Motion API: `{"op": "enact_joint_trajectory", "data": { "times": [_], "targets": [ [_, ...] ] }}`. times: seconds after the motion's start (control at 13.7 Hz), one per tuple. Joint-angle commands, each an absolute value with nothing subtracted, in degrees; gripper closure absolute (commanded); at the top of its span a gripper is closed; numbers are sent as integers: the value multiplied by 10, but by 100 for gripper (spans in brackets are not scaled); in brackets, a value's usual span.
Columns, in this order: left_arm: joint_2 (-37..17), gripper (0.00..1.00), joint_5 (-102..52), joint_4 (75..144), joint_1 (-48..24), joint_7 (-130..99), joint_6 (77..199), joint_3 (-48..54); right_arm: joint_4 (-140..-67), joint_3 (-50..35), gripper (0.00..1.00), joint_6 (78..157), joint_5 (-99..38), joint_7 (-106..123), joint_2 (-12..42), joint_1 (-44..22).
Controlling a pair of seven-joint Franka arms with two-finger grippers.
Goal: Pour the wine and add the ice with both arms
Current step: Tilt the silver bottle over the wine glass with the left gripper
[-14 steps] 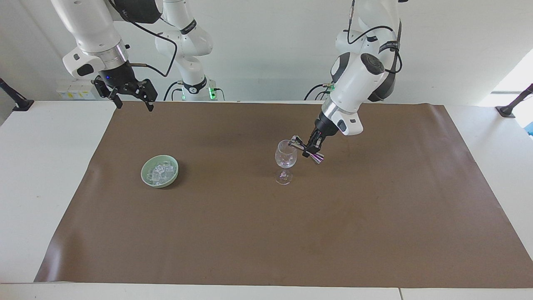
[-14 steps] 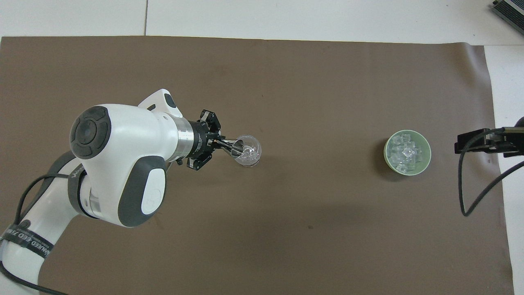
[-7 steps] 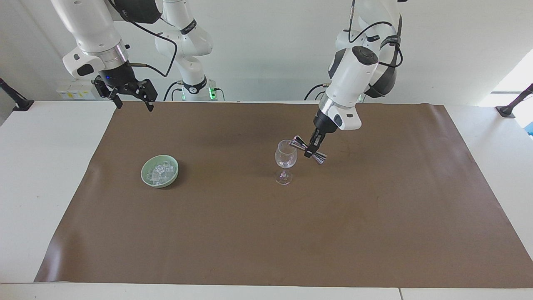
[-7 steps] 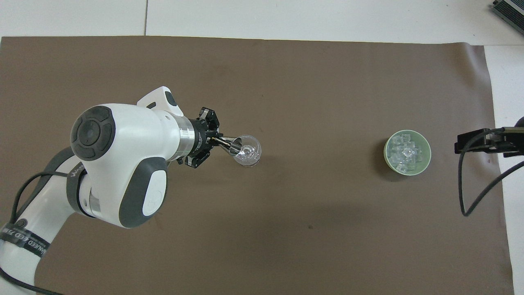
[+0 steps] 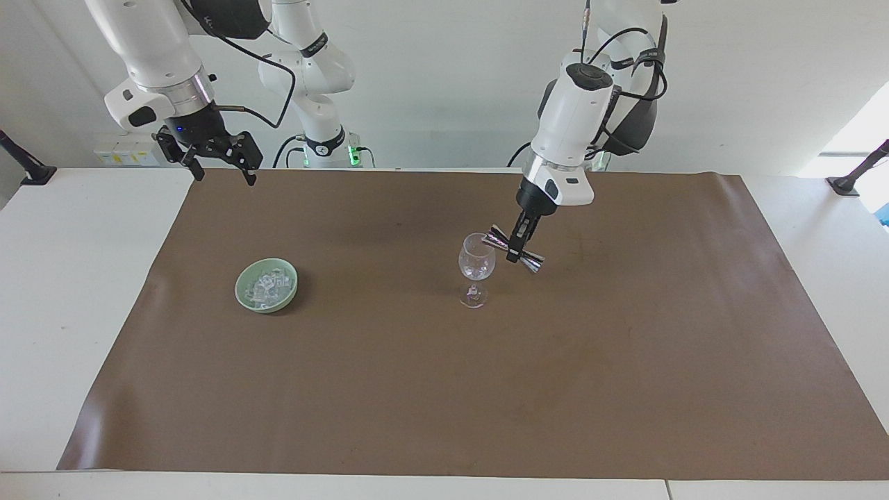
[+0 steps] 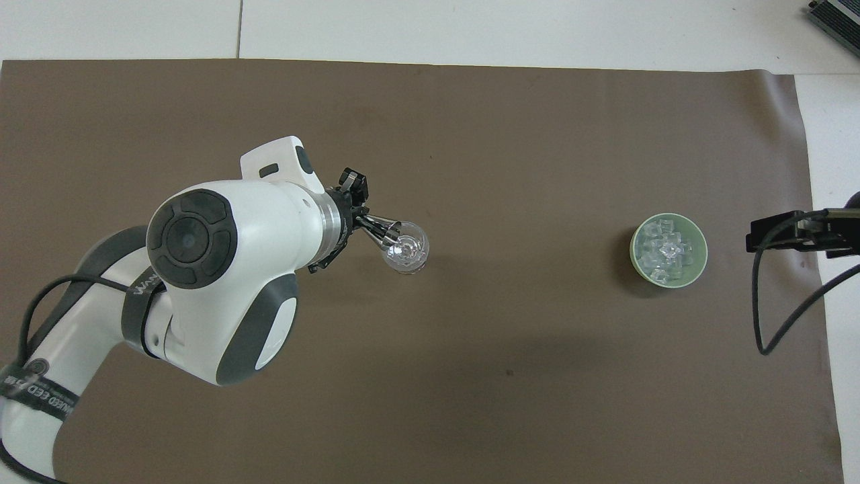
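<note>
A clear wine glass (image 5: 476, 267) stands upright on the brown mat (image 5: 625, 361); it also shows in the overhead view (image 6: 406, 247). My left gripper (image 5: 517, 244) is shut on a silver double-ended jigger (image 5: 514, 248), tipped sideways with one cup at the glass's rim. The jigger shows in the overhead view (image 6: 379, 230) by the left gripper (image 6: 356, 218). Ice (image 5: 267, 286) lies as several clear cubes in a pale green bowl (image 5: 267, 285) toward the right arm's end, also in the overhead view (image 6: 668, 250). My right gripper (image 5: 221, 167) waits open, raised above the bowl's side of the mat.
The brown mat (image 6: 470, 376) covers most of the white table (image 5: 62, 278). The right gripper's black body and cable (image 6: 793, 236) show at the edge of the overhead view beside the bowl.
The left arm's wrist has swung more upright over the jigger, which stays tipped at the glass's rim. The right arm, the glass and the bowl have not moved.
</note>
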State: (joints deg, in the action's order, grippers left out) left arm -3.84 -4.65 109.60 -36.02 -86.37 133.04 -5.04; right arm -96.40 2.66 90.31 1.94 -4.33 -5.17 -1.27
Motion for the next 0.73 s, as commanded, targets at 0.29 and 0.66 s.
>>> {"op": "enact_joint_trajectory", "data": {
  "times": [0.29,0.66],
  "targets": [
    [-42,100,57,1087,-395,-917,1355,-58,-977,25,0,902,19,-27,-65,-10],
    [-42,100,128,1090,-400,-920,1370,-58,-977,25,0,902,19,-27,-65,-10]
  ]
}}
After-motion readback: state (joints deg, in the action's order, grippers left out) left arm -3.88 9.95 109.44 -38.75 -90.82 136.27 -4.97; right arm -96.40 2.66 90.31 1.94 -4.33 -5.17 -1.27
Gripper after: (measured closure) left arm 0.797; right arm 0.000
